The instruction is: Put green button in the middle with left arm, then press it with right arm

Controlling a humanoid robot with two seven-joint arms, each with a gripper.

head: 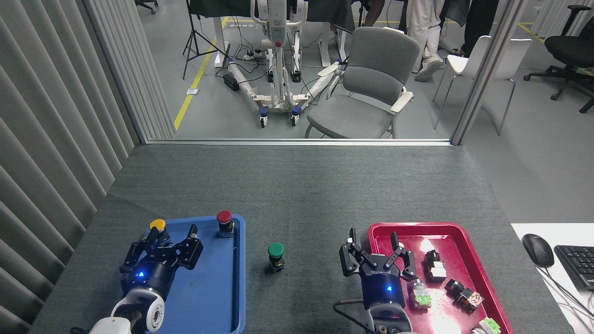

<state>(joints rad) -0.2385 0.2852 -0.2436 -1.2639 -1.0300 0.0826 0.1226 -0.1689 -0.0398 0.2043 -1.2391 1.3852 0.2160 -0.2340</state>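
The small pushbutton with the round dark-green mushroom cap and short black-and-silver base (275, 256) is standing upright on the dark grey felt-covered bench (297, 185), just right of the blue plastic tray (222, 297) and well left of the red plastic tray (468, 273) — so it is already sitting in the middle stretch. Its long axis is running vertically, cap pointing up.

Judging by its look, it is a light, rigid thing of plastic and metal, not fragile, though top-heavy and likely to tip if nudged sideways. The squarish base would offer the flattest sides for gripping; the smooth domed cap looks slippery, and is the surface to press straight down on.

The left arm's black fingered hand (169, 243) is hovering over the blue tray with fingers spread wide, holding nothing. The right arm's black lettered hand (377, 253) is sitting at the red tray's left edge — also spread wide and empty, well right of the button.
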